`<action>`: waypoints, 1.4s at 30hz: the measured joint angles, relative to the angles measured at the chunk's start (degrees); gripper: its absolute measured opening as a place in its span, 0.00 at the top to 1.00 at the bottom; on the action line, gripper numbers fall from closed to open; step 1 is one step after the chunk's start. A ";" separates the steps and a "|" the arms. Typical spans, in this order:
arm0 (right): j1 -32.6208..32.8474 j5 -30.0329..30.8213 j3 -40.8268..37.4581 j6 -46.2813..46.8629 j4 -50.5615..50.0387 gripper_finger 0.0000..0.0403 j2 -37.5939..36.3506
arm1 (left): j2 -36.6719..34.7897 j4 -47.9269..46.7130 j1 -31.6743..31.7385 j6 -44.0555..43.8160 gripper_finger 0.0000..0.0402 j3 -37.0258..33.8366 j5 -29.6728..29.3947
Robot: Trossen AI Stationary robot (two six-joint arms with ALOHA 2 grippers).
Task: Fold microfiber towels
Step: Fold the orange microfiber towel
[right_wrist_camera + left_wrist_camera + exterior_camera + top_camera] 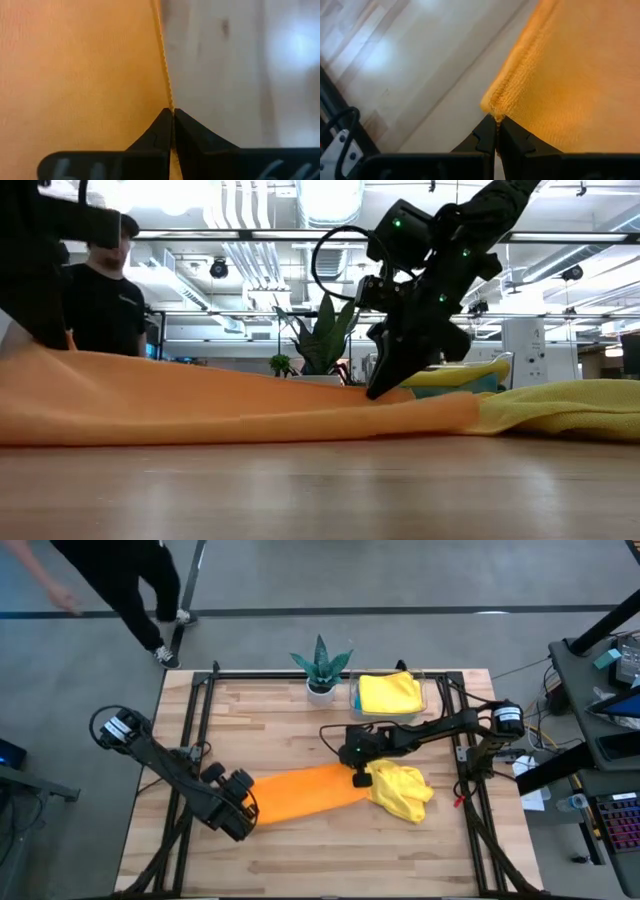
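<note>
Wooden table [300, 850] in a workshop, seen from above: the orange towel [300, 792] is stretched between the arms, its left end lifted; a crumpled yellow towel [403, 790] sits just beside its right end, another yellow towel [388, 693] in the clear tray [354, 692]. No fold is visible yet. Low view: right pincer [378, 388] meets the orange edge. Left wrist view: left pincer [496, 131] pressed together, pinching a corner. Right wrist view: right pincer [172, 125] closed on the hem.
</note>
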 joint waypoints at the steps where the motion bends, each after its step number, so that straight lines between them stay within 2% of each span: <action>1: -0.02 0.98 0.00 -0.22 0.00 0.98 0.00 | 0.01 -0.03 0.23 -0.01 1.00 -0.62 -0.18; 16: -0.05 2.16 0.00 0.43 1.11 0.98 0.37 | 0.03 4.96 2.92 0.11 1.00 -7.65 -3.59; 20: -0.32 2.69 0.00 0.76 1.69 0.93 0.37 | 0.03 5.80 2.92 0.35 0.99 -8.37 -3.70; 25: -0.59 7.68 -0.02 1.57 1.60 0.82 0.07 | 0.03 5.75 2.92 0.54 0.88 -8.71 -3.72; 29: -0.56 8.00 -0.02 1.60 1.45 0.73 -1.42 | -0.02 5.00 2.92 0.67 0.77 -8.88 -3.20; 36: 0.60 7.32 -0.02 5.66 -1.43 0.66 -5.98 | -1.64 -0.11 2.92 4.52 0.61 -7.56 4.63; 39: 2.61 4.03 -0.02 9.06 -1.31 0.67 -6.95 | -3.61 3.96 2.91 6.58 0.59 -6.73 4.84; 42: 5.67 2.64 -0.02 11.37 -1.02 0.72 -6.96 | -5.08 18.59 2.86 15.81 0.62 -7.05 2.06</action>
